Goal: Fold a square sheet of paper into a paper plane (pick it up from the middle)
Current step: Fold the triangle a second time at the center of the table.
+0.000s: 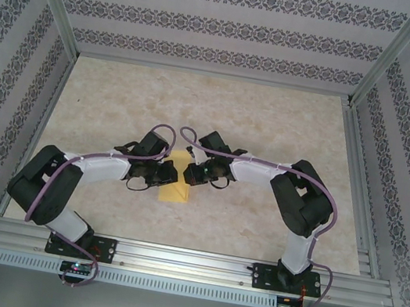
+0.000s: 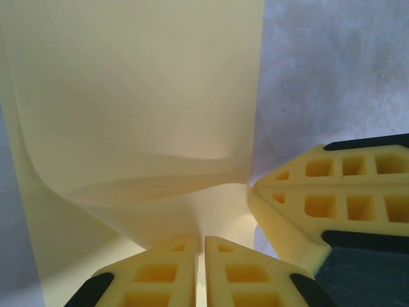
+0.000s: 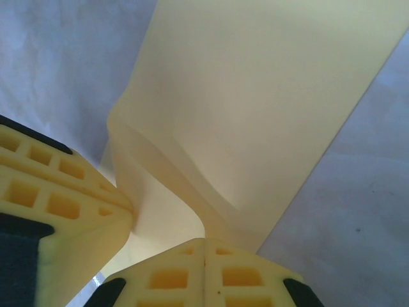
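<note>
No readable text, labels, brands, numbers or signs on anything.

From above, the left tool and right tool hide parts of the middle of the yellow sheet.

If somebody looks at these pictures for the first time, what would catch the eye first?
The yellow sheet of paper stands out first, bright at the middle of the beige table, with both arms bent inward to meet over it. In the wrist views, the left gripper and the right gripper each pinch the sheet, close beside each other, and the paper bows in soft curves beyond them.
</note>
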